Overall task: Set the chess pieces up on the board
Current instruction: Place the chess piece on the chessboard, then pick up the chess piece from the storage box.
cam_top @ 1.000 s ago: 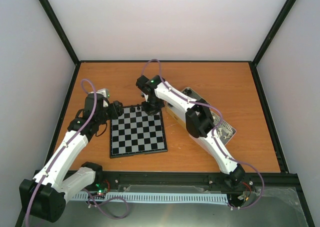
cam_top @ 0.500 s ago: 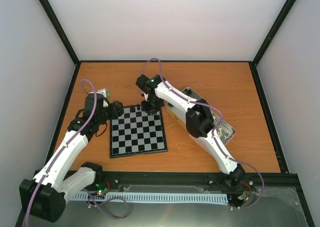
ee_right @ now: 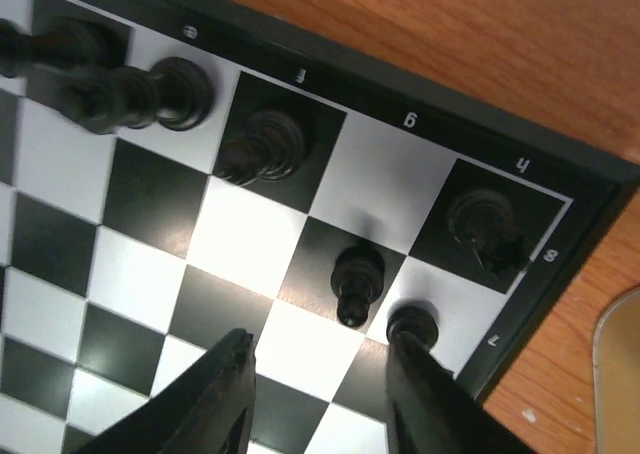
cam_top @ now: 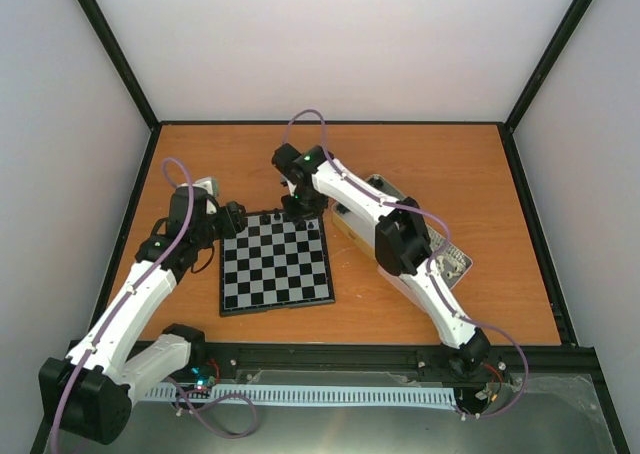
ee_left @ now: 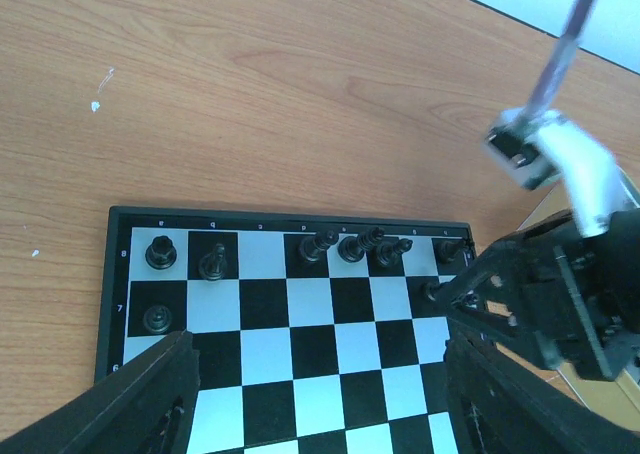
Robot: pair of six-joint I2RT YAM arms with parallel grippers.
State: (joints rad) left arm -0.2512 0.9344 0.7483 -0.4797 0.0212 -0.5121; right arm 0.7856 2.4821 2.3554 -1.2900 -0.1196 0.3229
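Between the fingers of the right pincer (ee_right: 322, 346) lay nothing but checkered squares. Its jaws stood moderately apart and held no piece. Just beyond its tips a dark pawn (ee_right: 357, 279) stood upright on a black square, free of both fingers. A second rounded dark top sat right against the right finger; whether it was another pawn or part of the finger could not be told. Farther out, along the edge row of the board (ee_right: 385, 189), stood more dark chess pieces (ee_right: 262, 146), one of them in the corner square.

Only the right wrist view showed that gap. From above, the wrist hid the tips and the pawn. The left wrist view added what the right one missed: three dark pieces at the opposite end of the board, just ahead of the left pincer's left finger.

The left pincer (ee_left: 318, 346) hung over the board with jaws spread wide and nothing between them. The right pincer sat ahead and to its right. From above, an open box of chess pieces lay on the tabletop (cam_top: 430, 164) beside the board, partly under the right arm.
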